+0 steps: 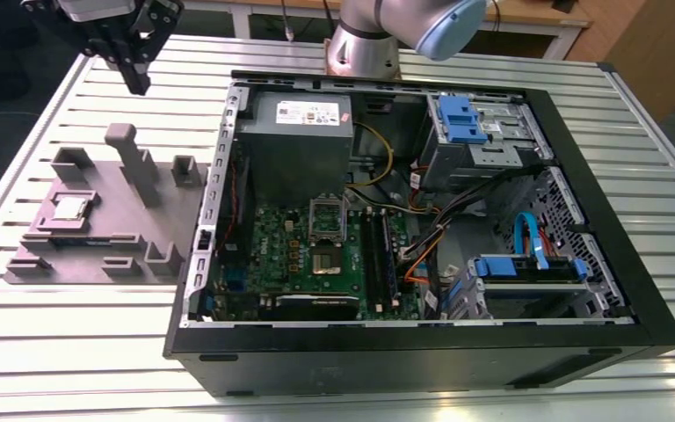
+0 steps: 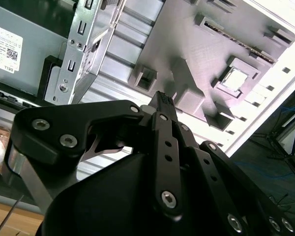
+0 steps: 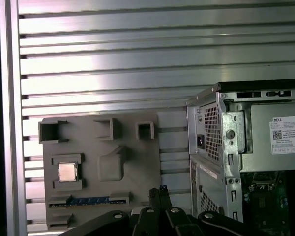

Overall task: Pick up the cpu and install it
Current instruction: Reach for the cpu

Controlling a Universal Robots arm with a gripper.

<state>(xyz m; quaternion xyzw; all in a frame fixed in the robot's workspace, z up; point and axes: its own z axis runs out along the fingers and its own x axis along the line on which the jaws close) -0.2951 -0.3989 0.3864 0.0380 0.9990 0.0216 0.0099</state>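
Gripper, clenched on nothing, hangs high and well apart from the cpu, which lies flat in the grey tray below it, nearer the exterior view's camera.

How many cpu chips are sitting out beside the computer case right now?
1. The cpu lies in a recess of the grey holder, on the exterior view's left of the open computer case. Others could be hidden inside it.
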